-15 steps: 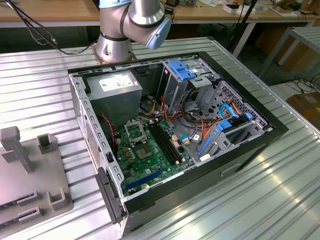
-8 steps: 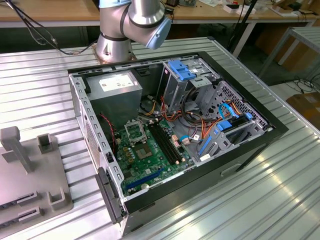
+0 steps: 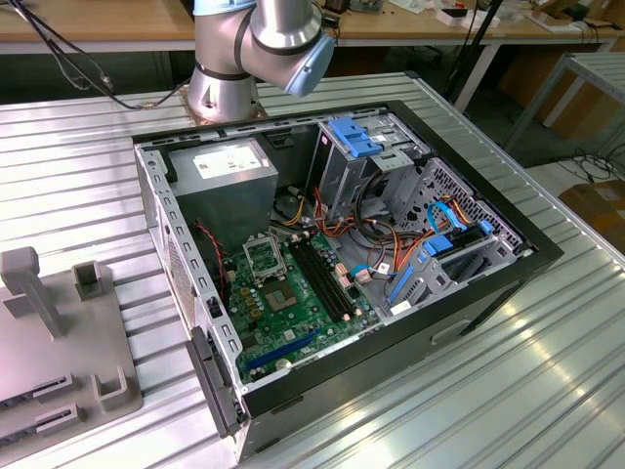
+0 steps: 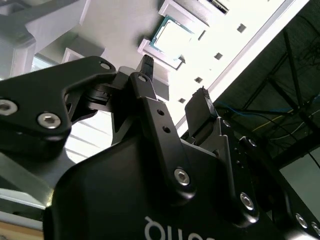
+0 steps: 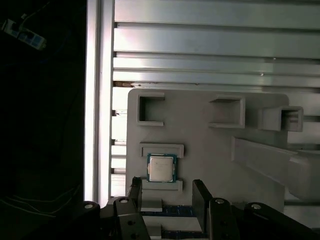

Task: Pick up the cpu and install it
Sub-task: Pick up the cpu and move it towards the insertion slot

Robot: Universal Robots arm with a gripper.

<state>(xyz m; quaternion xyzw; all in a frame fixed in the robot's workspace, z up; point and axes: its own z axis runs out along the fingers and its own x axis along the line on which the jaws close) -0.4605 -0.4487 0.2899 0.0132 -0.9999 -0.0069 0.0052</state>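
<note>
While the cpu [image 5: 161,168] lies untouched between two ridges of the grey holder tray [image 5: 210,145], the fingers [image 5: 200,192] hang spread and empty near it, so nothing is yet picked up or installed in the socket [image 3: 262,256].

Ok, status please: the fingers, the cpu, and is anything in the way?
Fingers open, nothing held. Cpu lying flat in the grey tray, just ahead of the fingers, untouched. Nothing between them.

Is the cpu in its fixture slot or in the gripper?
In the slot: the cpu lies flat between two ridges of the grey fixture; the gripper is empty.
</note>
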